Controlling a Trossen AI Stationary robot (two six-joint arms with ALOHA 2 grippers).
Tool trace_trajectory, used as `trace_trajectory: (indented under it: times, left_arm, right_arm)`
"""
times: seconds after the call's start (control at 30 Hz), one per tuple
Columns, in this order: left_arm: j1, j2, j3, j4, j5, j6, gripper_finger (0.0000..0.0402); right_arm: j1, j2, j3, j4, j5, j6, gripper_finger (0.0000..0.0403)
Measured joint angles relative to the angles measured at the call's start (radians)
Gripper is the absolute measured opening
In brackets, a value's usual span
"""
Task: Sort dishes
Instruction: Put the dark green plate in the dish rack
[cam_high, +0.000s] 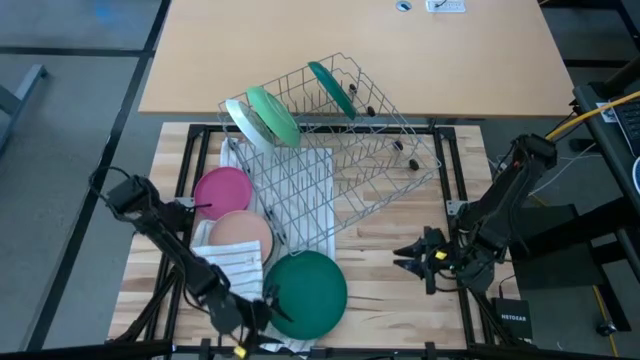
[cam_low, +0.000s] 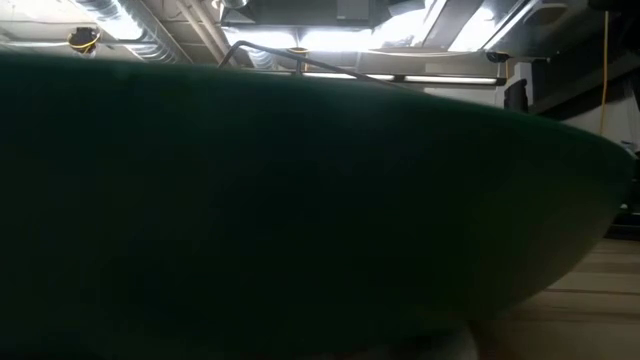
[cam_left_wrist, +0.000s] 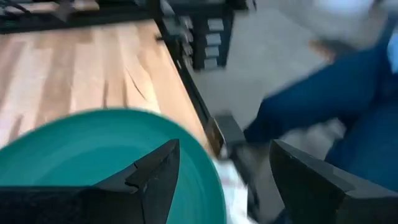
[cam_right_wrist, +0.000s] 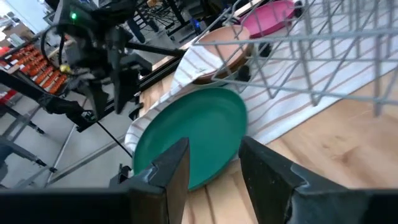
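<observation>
- Overhead, a dark green plate lies at the lower centre of the wooden table, beside a peach-pink plate and a magenta plate.
- Left gripper, lower left, fingers spread, is above the green plate's edge, gripping nothing.
- Right gripper, centre right, fingers parted, empty.
- Tilted wire rack holds two green plates.

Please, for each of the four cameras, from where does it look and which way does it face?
High view: above the table, facing down at a slant; both arms show, left gripper, right gripper.
Low view: at table height; the round dark green plastic plate fills it; no arm shows.
Left wrist view: past its own open fingers at this plate's edge.
Right wrist view: past its own fingers toward the plate and wire rack.
Shared: all four show the dark green plate.
</observation>
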Motion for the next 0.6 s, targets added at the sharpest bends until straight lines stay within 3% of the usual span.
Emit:
trace_trajectory:
  times: [0.23, 0.6]
  left_arm:
    - [-0.029, 0.095, 0.160, -0.369, -0.014, 0.026, 0.0237]
    - [-0.038, 0.115, 0.180, -0.554, -0.021, 0.023, 0.0237]
  right_arm:
    - [0.000, 0.172, 0.000, 0.218, 0.000, 0.000, 0.0145]
    - [0.000, 0.355, 0.000, 0.400, -0.011, 0.000, 0.0145]
